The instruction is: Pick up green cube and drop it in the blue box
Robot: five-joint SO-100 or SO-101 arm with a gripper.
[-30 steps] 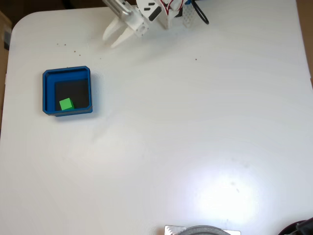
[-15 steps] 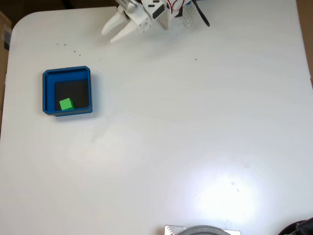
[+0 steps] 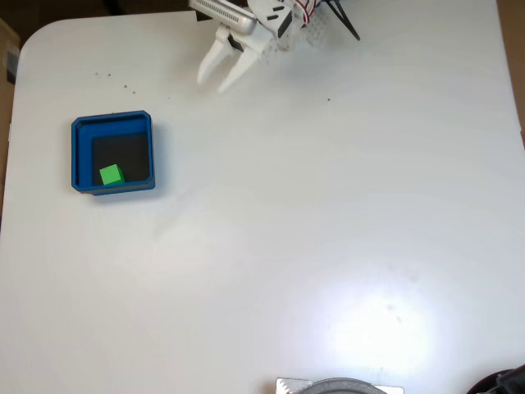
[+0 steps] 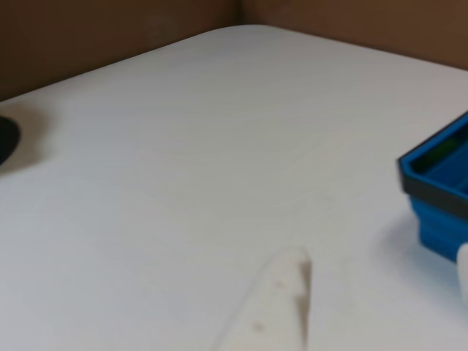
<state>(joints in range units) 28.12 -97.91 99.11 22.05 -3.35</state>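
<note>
Fixed view: gripper (image 3: 219,84) sits near the top edge of the table (image 3: 328,230), its two white fingers (image 3: 210,66) spread apart w/ a clear gap between the tips, nothing held. Tips point down-left in the picture, over bare tabletop. Behind them the white arm (image 3: 275,16) w/ red and black wires runs to the top edge.

Other view: one white finger (image 4: 274,307) pokes up from the bottom edge, blurred, over the white surface; a sliver of the second shows at the right edge. Nothing between them.

Blue box (image 3: 112,153) sits on the table at the left of the fixed view, well apart from the gripper, below and to its left. Green cube (image 3: 111,175) lies inside it on the dark floor, in the lower-left corner as that view shows it, close to the walls. In the other view a corner of the box (image 4: 442,197) shows at the right edge, w/ a faint green tint on its inner wall.
</note>
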